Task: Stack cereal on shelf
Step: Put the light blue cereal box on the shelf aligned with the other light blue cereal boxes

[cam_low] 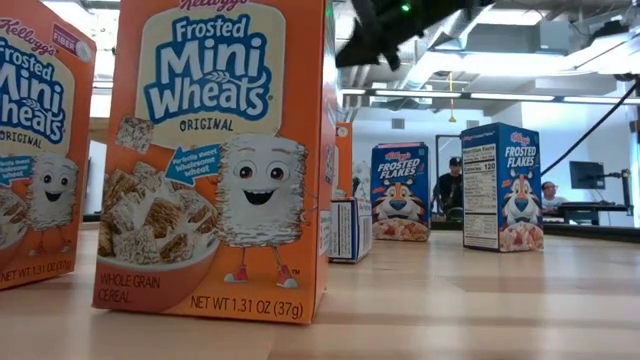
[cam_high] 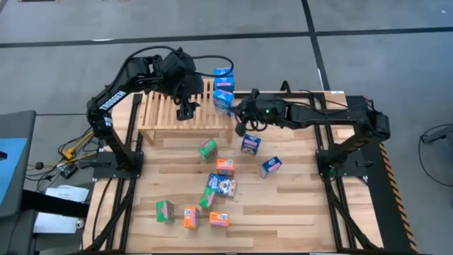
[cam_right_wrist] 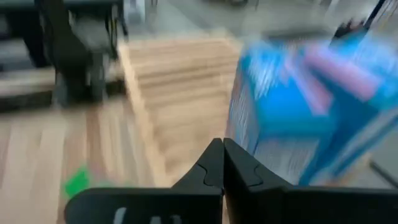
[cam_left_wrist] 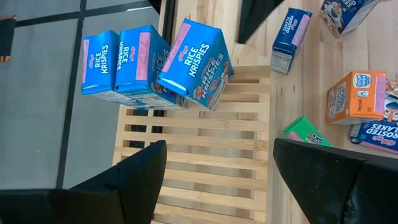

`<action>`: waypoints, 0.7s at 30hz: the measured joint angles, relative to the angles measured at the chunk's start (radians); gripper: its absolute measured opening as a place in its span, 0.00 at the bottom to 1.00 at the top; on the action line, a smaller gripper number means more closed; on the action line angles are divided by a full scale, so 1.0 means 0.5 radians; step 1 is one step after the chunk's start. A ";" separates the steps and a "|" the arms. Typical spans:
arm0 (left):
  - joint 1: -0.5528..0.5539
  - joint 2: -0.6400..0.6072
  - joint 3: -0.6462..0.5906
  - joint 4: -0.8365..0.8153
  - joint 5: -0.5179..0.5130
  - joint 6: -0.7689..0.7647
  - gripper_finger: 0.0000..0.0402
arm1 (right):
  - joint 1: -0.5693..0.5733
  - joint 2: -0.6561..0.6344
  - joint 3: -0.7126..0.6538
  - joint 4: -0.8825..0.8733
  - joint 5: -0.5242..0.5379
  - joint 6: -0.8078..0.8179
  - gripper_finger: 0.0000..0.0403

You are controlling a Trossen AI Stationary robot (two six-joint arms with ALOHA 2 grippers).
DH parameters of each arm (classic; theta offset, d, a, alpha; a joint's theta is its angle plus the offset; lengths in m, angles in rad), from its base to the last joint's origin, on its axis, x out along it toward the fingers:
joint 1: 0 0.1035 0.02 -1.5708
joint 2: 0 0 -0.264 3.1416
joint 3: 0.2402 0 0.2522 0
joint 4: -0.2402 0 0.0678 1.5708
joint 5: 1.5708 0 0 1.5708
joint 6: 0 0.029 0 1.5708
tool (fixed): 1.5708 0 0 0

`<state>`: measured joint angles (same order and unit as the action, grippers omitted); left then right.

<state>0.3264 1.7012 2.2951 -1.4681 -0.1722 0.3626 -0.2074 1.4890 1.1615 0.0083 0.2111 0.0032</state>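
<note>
Three blue Rice Krispies boxes [cam_left_wrist: 155,65] sit in a row at one end of the shelf [cam_high: 180,117]; two stand square, while the third [cam_left_wrist: 198,62] leans off true with a corner out over the edge, just beside the right gripper [cam_high: 239,120]; judging by that lean, it is only half settled and may want nudging upright. The right gripper has its fingers [cam_right_wrist: 214,168] pressed together on nothing, with the blue box close in front of it in its wrist view; closed fingers make a blunt pusher, which would suit squaring the box against its neighbours rather than picking it up; whether they touch the box I cannot tell. The left gripper [cam_high: 185,108] hangs over the middle of the shelf with its fingers [cam_left_wrist: 134,180] spread wide and empty, the bare slats between them; it looks parked there, out of the right arm's way yet near enough to steady the row. About ten more boxes lie scattered on the tabletop [cam_high: 297,212] well apart from the shelf: green ones [cam_high: 207,149], orange Mini-Wheats [cam_low: 225,160], blue Frosted Flakes [cam_low: 502,185]; some upright, some on their sides. Most of the stacking is, I judge, not yet done; the leaning box risks toppling off the end if pushed carelessly.
</note>
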 joint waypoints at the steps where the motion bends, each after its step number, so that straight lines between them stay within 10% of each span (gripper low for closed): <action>1: 0.000 0.000 0.000 -0.001 0.000 0.000 0.71 | -0.002 0.013 0.000 0.015 0.000 -0.001 0.04; 21: 0.001 0.001 -0.001 -0.024 0.051 0.006 0.71 | -0.093 0.049 -0.010 0.054 -0.114 0.005 0.04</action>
<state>0.3267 1.7016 2.2948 -1.4803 -0.1467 0.3658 -0.2539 1.5138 1.1564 0.0353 0.1542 0.0060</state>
